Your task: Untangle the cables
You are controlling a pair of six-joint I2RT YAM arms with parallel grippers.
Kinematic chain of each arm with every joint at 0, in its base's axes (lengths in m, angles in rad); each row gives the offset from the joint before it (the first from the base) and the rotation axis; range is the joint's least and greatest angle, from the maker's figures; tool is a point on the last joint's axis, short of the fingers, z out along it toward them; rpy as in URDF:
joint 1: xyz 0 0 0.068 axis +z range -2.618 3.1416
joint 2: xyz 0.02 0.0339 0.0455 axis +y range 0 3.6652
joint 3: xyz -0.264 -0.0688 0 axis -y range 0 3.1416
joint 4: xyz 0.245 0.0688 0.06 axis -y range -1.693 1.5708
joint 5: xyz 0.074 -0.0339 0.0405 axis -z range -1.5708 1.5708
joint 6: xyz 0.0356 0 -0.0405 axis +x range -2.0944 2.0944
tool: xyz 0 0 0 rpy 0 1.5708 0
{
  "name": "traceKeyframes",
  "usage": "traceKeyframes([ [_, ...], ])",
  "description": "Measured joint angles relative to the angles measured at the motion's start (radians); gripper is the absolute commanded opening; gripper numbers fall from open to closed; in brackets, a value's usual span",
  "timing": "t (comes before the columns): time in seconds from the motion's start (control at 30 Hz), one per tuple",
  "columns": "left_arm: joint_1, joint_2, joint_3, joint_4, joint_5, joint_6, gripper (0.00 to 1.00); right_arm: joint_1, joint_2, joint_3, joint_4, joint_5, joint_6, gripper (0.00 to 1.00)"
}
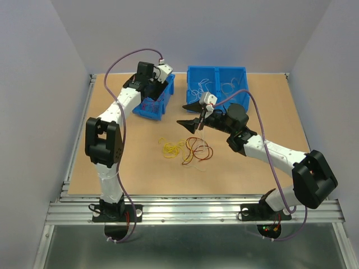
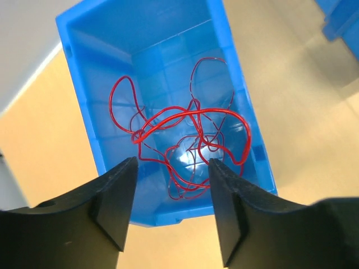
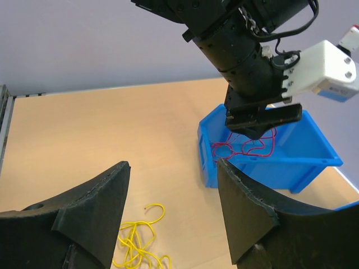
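Note:
A loose bunch of yellow cables [image 1: 171, 148] lies mid-table, also in the right wrist view [image 3: 136, 247]. Beside it on the right lies a clump of red and white cables [image 1: 197, 151]. Red cables [image 2: 185, 140] lie in the small blue bin [image 1: 158, 106], which also shows in the left wrist view [image 2: 90, 101] and the right wrist view [image 3: 291, 165]. My left gripper [image 2: 173, 168] hovers open and empty over this bin [image 1: 152, 92]. My right gripper [image 3: 171, 165] is open and empty above the table, just behind the clump [image 1: 180, 114].
Two blue bins [image 1: 217, 72] with thin white wires stand side by side at the back centre-right. The left arm's wrist and camera [image 3: 252, 73] hang over the small bin. Grey walls close the table at back and sides; a metal rail [image 1: 196, 207] runs along the near edge.

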Motion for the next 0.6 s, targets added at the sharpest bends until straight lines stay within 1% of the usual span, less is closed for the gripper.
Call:
traceKeyframes([
  [0.03, -0.008, 0.0, 0.0, -0.002, -0.013, 0.029, 0.75, 0.0, 0.0, 0.0, 0.0, 0.0, 0.0, 0.69],
  [0.07, -0.018, 0.0, 0.0, -0.003, -0.022, 0.078, 0.75, 0.0, 0.0, 0.0, 0.0, 0.0, 0.0, 0.69],
  [0.2, -0.031, -0.001, 0.0, -0.013, -0.051, 0.218, 0.75, 0.0, 0.0, 0.0, 0.0, 0.0, 0.0, 0.69],
  [0.27, -0.026, -0.001, 0.002, -0.027, -0.066, 0.298, 0.72, 0.0, 0.0, 0.0, 0.0, -0.001, 0.0, 0.69],
  [0.37, -0.021, 0.007, 0.028, -0.065, -0.079, 0.367, 0.68, 0.0, 0.0, 0.0, 0.0, -0.003, 0.0, 0.69],
  [0.47, -0.016, 0.056, 0.13, -0.109, -0.092, 0.426, 0.66, 0.0, 0.0, 0.0, 0.0, -0.007, 0.0, 0.69],
  [0.53, -0.016, 0.08, 0.167, -0.116, -0.095, 0.444, 0.66, 0.0, 0.0, 0.0, 0.0, -0.008, 0.001, 0.69],
  [0.6, -0.016, 0.109, 0.2, -0.126, -0.091, 0.469, 0.63, 0.0, 0.0, 0.0, 0.0, -0.01, 0.001, 0.69],
])
